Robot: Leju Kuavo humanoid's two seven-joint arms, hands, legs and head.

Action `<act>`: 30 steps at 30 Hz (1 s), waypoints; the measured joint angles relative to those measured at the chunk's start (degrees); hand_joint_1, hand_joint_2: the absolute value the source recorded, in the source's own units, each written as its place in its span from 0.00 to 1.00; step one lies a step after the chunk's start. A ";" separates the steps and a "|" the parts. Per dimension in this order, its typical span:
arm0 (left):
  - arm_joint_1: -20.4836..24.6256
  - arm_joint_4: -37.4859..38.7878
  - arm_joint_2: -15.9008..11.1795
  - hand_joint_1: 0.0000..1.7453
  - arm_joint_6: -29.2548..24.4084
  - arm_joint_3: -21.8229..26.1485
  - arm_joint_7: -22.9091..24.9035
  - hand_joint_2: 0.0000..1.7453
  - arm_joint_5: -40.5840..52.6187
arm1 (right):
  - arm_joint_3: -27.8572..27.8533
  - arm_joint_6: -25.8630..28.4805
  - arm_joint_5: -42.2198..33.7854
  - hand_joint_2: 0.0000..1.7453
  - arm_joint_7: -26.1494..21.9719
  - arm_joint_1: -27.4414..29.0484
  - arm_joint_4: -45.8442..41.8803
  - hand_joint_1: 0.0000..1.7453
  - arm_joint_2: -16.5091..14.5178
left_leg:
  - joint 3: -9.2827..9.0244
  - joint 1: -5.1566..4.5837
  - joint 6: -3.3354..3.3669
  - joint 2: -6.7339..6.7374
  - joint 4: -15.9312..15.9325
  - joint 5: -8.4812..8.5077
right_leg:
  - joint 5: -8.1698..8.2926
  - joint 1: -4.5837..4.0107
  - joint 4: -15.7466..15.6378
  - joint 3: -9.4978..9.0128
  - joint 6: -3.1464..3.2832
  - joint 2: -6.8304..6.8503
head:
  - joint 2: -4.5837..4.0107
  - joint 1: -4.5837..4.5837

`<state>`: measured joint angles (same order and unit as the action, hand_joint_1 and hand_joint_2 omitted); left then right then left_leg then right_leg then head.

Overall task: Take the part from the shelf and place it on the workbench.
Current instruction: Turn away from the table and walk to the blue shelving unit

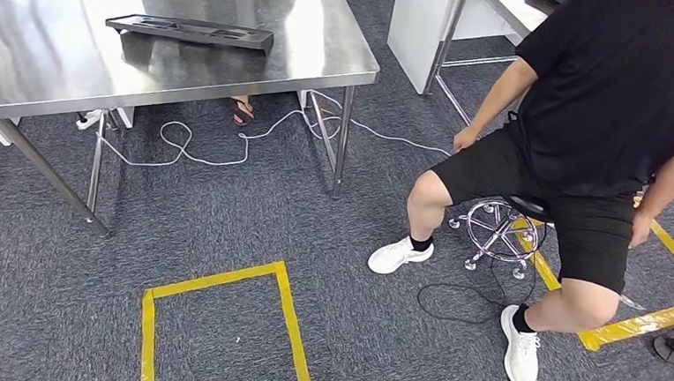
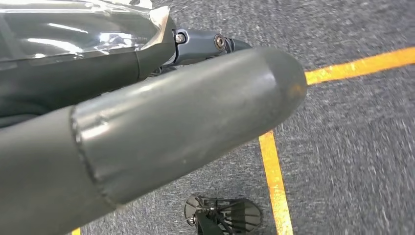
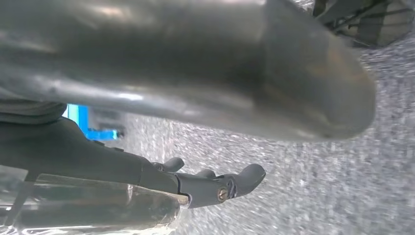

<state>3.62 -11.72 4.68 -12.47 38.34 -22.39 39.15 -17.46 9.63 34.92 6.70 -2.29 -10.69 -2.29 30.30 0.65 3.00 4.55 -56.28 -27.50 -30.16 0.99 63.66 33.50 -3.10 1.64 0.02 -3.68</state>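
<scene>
A long black tray-like part point(image 1: 189, 29) lies flat on the steel workbench point(image 1: 49, 67) at the upper left of the head view. My left hand point(image 2: 186, 117) hangs over grey carpet, its thick thumb stretched out and its darker fingers point(image 2: 205, 44) straight behind it, with nothing in it. My right hand point(image 3: 205, 83) also hangs over the carpet, fingers point(image 3: 235, 183) extended and apart from the thumb, holding nothing.
A person in black point(image 1: 603, 110) sits on a wheeled stool point(image 1: 497, 231) at the right, legs stretched onto the carpet. Yellow floor tape point(image 1: 286, 320) marks a box ahead of me. A white cable point(image 1: 221, 152) trails under the workbench. Another table point(image 1: 495, 10) stands at the back right.
</scene>
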 joint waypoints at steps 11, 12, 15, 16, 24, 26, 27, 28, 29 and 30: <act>-0.41 0.03 -0.13 0.00 0.68 0.35 0.43 0.00 -0.85 | 0.87 -0.20 0.30 0.00 0.68 0.04 0.03 0.00 -0.60 | 6.51 0.21 -2.59 -4.47 -16.64 -9.72 | 3.54 0.49 -8.51 -3.57 3.22 -2.33 | 0.00 0.11; -0.55 0.03 -0.15 0.00 1.43 0.47 0.31 0.00 -1.00 | 0.85 -0.42 -0.19 0.00 0.72 0.11 0.03 0.00 -0.68 | 7.24 0.28 -2.67 -4.65 -18.42 -9.91 | 3.62 0.52 -8.43 -3.48 3.18 -3.11 | 0.00 0.11; -0.66 0.04 -0.24 0.00 5.11 0.80 -0.31 0.00 -1.47 | 0.14 -1.88 -3.32 0.00 0.77 0.23 0.05 0.00 -0.78 | 3.30 1.05 -2.99 -6.07 -10.50 -4.62 | 3.61 0.78 -7.71 -3.25 2.86 -5.47 | 0.00 0.13; -0.66 0.08 -0.28 0.00 6.54 0.86 -0.50 0.00 -1.65 | -0.47 -2.56 -4.86 0.00 0.71 0.08 0.05 0.00 -0.79 | 1.59 1.39 -3.15 -7.42 -6.55 -3.10 | 3.47 0.66 -7.11 -2.91 2.59 -6.21 | 0.00 0.15; -0.59 0.30 -1.05 0.00 14.21 1.13 -0.57 0.00 -2.00 | -7.56 -6.91 -13.63 0.00 -0.11 -0.25 0.04 0.00 -0.86 | 0.53 0.80 -0.36 -5.16 -1.77 -1.10 | 0.22 0.31 0.17 2.65 0.40 -3.77 | 0.00 -0.12; -0.77 0.32 -1.41 0.00 15.36 1.15 -0.17 0.00 -1.75 | -9.17 -7.73 -14.97 0.00 -0.13 -0.52 0.04 0.00 -1.00 | 0.79 0.51 -0.17 -3.32 -1.78 -1.05 | -3.13 0.31 7.62 6.05 0.46 -2.42 | 0.00 -0.26; -0.79 0.32 -1.53 0.00 15.91 1.15 -0.03 0.00 -1.57 | -9.93 -8.08 -15.44 0.00 -0.07 -0.52 0.04 0.00 -1.02 | 0.89 0.38 -0.14 -2.46 -1.79 -1.03 | -3.81 0.32 9.61 6.73 0.22 -2.29 | 0.00 -0.26; -0.75 0.32 -1.63 0.00 16.34 1.15 0.02 0.00 -1.41 | -10.60 -8.34 -15.73 0.00 0.01 -0.44 0.04 0.00 -1.04 | 0.93 0.29 -0.13 -1.70 -1.79 -1.02 | -3.58 0.31 9.37 6.19 -0.15 -2.17 | 0.00 -0.27; -0.69 0.32 -1.68 0.00 16.65 1.14 -0.10 0.00 -1.25 | -11.18 -8.48 -15.89 0.00 0.07 -0.36 0.04 0.00 -1.05 | 0.91 0.24 -0.13 -1.02 -1.80 -1.02 | -2.56 0.29 6.68 4.38 -0.54 -1.86 | 0.00 -0.27; -0.62 0.31 -1.71 0.00 16.78 1.13 -0.32 0.00 -1.15 | -11.66 -8.54 -15.99 0.00 0.11 -0.33 0.04 0.00 -1.08 | 0.83 0.21 -0.17 -0.39 -1.80 -1.03 | -1.20 0.25 2.41 1.72 -0.82 -0.98 | 0.00 -0.28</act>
<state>3.00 -11.41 2.97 4.31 39.46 -22.71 37.99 -29.12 1.09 18.93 6.81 -2.62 -10.64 -3.37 31.12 0.85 2.83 4.16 -58.08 -28.53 -31.36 1.24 66.07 35.22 -3.93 0.66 0.02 -3.96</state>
